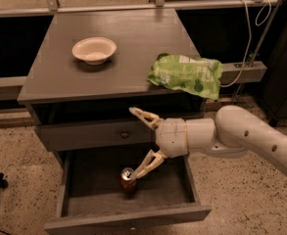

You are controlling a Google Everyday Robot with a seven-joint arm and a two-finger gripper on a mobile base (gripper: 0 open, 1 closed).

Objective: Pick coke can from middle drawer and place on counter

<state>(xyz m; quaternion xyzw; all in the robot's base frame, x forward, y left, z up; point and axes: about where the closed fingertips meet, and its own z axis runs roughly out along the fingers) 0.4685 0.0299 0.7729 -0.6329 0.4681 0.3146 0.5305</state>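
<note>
Plainly at the reach-in step, with nothing lifted yet. Standing upright on the dark floor of the pulled-out middle drawer [62,196]: the coke can [128,180], silver top up. Hanging just above and to the right of the can: the gripper [133,143], fingers [146,165] splayed wide and clasping nothing. Lower fingertip right at the can's rim, possibly touching it, though hard to tell from this angle. Upper finger well above the can, in front of the knobbed drawer front [84,137]. Probably angled that way to slip in under that closed drawer and still straddle the can. Well above and behind the can, the counter [133,38], carrying a cream bowl [94,49] up and left of the can and a green bag [184,75] up and right, draped over the edge. Bare stretch straight above the can, between bowl and bag, likely the safest landing spot. Next, by the look of it: centre the can between the fingers, close, lift clear of the drawer wall.
</note>
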